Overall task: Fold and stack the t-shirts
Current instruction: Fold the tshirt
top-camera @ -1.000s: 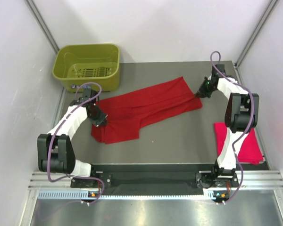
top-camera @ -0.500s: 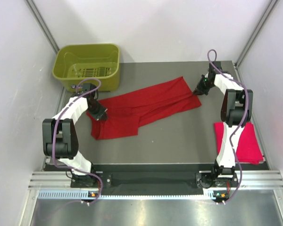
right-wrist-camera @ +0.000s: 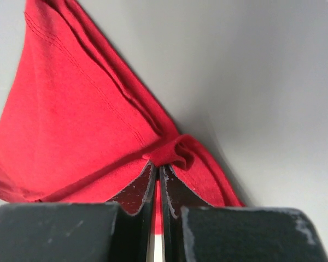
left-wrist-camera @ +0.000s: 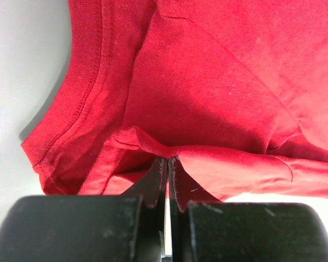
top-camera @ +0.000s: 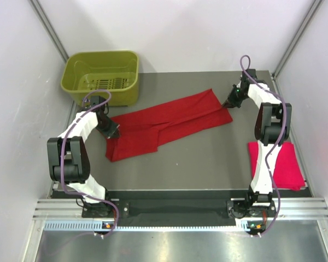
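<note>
Two t-shirts, two arms, one basket.
The deep red t-shirt [top-camera: 169,123] lies stretched across the table [top-camera: 208,158], the left gripper [top-camera: 110,131] clenched on its left end and the right gripper [top-camera: 229,103] on its right corner. The pinkish red t-shirt [top-camera: 287,164] lies folded beside the right arm; the olive basket [top-camera: 101,76] stands far left.

Right claw [right-wrist-camera: 157,177] at bottom centre of frame, its two dark fingers [right-wrist-camera: 135,192] pressed together with only a thin slit between them. A small bunched fold of the deep red t-shirt [right-wrist-camera: 71,125] is pinched at the tips. From the pinch, cloth fans toward the upper left and lower left; a stitched hem runs diagonally from the upper left corner down to the tips. Grey tabletop [right-wrist-camera: 251,82] fills the right half and top, with a soft shadow beside the cloth edge.
</note>
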